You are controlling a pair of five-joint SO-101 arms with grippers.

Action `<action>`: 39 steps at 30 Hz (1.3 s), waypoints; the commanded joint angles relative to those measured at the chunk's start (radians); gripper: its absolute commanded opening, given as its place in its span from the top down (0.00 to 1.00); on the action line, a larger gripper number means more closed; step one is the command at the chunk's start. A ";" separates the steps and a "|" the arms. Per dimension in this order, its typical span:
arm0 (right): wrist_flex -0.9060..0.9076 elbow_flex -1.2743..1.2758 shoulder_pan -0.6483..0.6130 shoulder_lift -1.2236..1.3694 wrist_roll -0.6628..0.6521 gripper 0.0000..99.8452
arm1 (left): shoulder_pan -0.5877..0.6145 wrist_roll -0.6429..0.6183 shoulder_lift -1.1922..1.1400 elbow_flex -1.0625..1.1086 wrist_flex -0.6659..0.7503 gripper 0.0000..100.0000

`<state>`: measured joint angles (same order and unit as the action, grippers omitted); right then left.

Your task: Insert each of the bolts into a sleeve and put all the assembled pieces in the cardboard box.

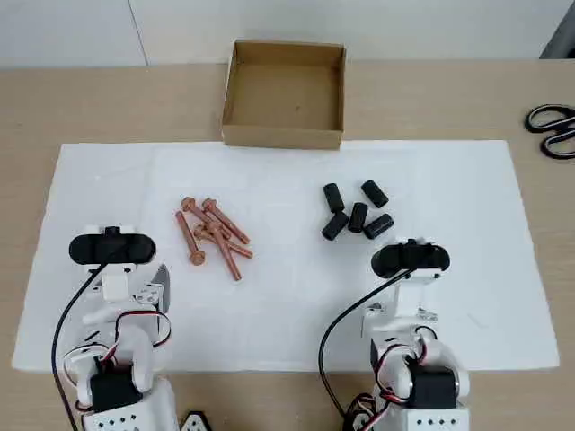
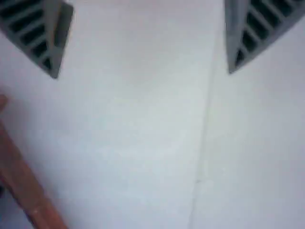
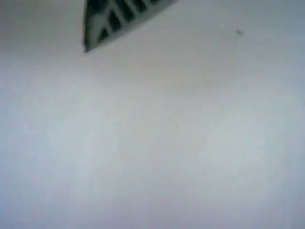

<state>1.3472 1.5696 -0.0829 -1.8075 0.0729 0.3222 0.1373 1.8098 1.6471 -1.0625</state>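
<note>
Copper bolts and black sleeves lie near the cardboard box.

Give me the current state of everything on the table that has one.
cardboard box: open on top, empty.
bolts: loose in a heap on the white sheet, none in a sleeve.
sleeves: five lying loose in a cluster, none holding a bolt.
left hand: open, holding nothing.
</note>
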 commanded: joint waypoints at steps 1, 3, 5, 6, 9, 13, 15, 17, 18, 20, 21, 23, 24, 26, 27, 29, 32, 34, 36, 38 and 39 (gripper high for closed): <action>-0.013 -0.005 -0.028 -0.007 0.000 0.79 | 0.000 0.005 0.009 -0.005 0.026 0.78; -0.013 -0.005 -0.042 -0.007 0.000 0.79 | 0.000 0.005 0.009 -0.005 0.026 0.78; -0.013 -0.005 -0.048 -0.007 -0.002 0.79 | 0.000 0.005 0.009 -0.005 0.026 0.78; -0.013 -0.005 -0.047 -0.007 -0.002 0.79 | 0.000 0.005 0.009 -0.005 0.026 0.78; -0.013 -0.005 -0.047 -0.007 -0.002 0.79 | 0.000 0.005 0.009 -0.005 0.026 0.78; -0.016 -0.005 -0.047 -0.007 -0.002 0.79 | 0.000 0.005 0.009 -0.005 0.026 0.78; -0.021 -0.005 -0.047 -0.007 -0.002 0.79 | 0.000 0.005 0.009 -0.005 0.026 0.78; -0.022 -0.005 -0.047 -0.007 -0.002 0.79 | 0.000 0.005 0.009 -0.005 0.026 0.78; -0.024 -0.005 -0.047 -0.007 -0.002 0.79 | 0.000 0.005 0.009 -0.005 0.026 0.78; -0.048 -0.002 -0.048 -0.007 0.000 0.79 | 0.000 0.005 0.009 -0.005 0.026 0.78; -0.093 0.014 -0.048 -0.007 -0.002 0.79 | 0.000 0.005 0.009 -0.005 0.026 0.78; -0.183 0.026 -0.016 -0.007 -0.008 0.79 | 0.000 0.005 0.009 -0.005 0.026 0.78; -0.222 0.011 0.013 -0.007 -0.008 0.79 | 0.000 0.005 0.009 -0.005 0.026 0.78; -0.286 -0.072 0.071 -0.007 -0.003 0.79 | 0.000 0.005 0.009 -0.005 0.026 0.78; -0.325 -0.129 0.096 -0.007 -0.003 0.79 | 0.000 0.005 0.009 -0.005 0.026 0.78; -0.380 -0.241 0.125 -0.007 -0.003 0.79 | 0.000 0.005 0.009 -0.005 0.026 0.78; -0.426 -0.358 0.124 -0.007 -0.002 0.79 | 0.000 0.005 0.009 -0.005 0.026 0.78; -0.449 -0.397 0.111 -0.007 -0.002 0.79 | 0.000 0.005 0.009 -0.005 0.026 0.78; -0.478 -0.422 0.110 -0.007 0.000 0.79 | 0.000 0.005 0.009 -0.005 0.026 0.78; -0.503 -0.466 0.111 -0.002 0.017 0.79 | 0.000 0.005 0.009 -0.005 0.026 0.78; -0.507 -0.496 0.113 0.002 0.048 0.79 | 0.000 0.005 0.009 -0.005 0.026 0.78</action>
<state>0.8761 1.1692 0.0307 -1.8090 0.0760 0.3222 0.1373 1.8098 1.6471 -1.0625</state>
